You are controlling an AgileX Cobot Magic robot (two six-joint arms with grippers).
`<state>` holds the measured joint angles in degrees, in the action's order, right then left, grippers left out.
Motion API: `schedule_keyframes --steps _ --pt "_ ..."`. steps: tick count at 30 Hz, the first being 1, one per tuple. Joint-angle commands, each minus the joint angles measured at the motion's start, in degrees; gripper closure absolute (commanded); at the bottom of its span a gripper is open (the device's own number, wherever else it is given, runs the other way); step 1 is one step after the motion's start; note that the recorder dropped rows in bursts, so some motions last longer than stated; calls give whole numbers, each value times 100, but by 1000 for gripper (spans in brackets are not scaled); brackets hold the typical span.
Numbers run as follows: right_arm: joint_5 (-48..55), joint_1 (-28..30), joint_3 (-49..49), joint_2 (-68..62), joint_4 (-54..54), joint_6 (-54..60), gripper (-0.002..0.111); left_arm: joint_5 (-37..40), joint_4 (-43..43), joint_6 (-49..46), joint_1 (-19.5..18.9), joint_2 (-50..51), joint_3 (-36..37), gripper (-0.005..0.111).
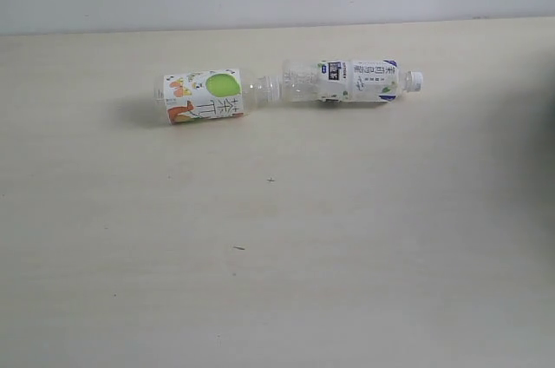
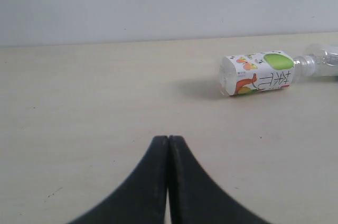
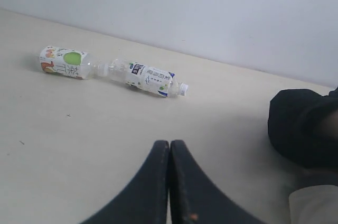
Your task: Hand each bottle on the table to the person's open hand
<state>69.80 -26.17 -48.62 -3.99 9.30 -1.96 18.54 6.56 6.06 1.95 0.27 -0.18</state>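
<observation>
The green-spot bottle (image 1: 204,96) and the white-and-blue bottle (image 1: 351,81) are lying on their sides, end to end, on the far part of the table (image 1: 277,255), with the green-spot bottle on the left. The left gripper (image 2: 168,139) and the right gripper (image 3: 169,143) are hovering with their jaws pressed together, gripping nothing. A black sleeve (image 3: 301,126) is showing at the right.
</observation>
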Motion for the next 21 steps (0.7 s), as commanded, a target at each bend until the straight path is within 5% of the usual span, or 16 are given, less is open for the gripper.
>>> schedule_keyframes --steps 1,21 --pt "17 20 34 17 234 42 108 -27 7 13 -9 -27 18 104" --pt "17 20 34 17 310 31 108 -27 7 13 -9 -27 18 104"
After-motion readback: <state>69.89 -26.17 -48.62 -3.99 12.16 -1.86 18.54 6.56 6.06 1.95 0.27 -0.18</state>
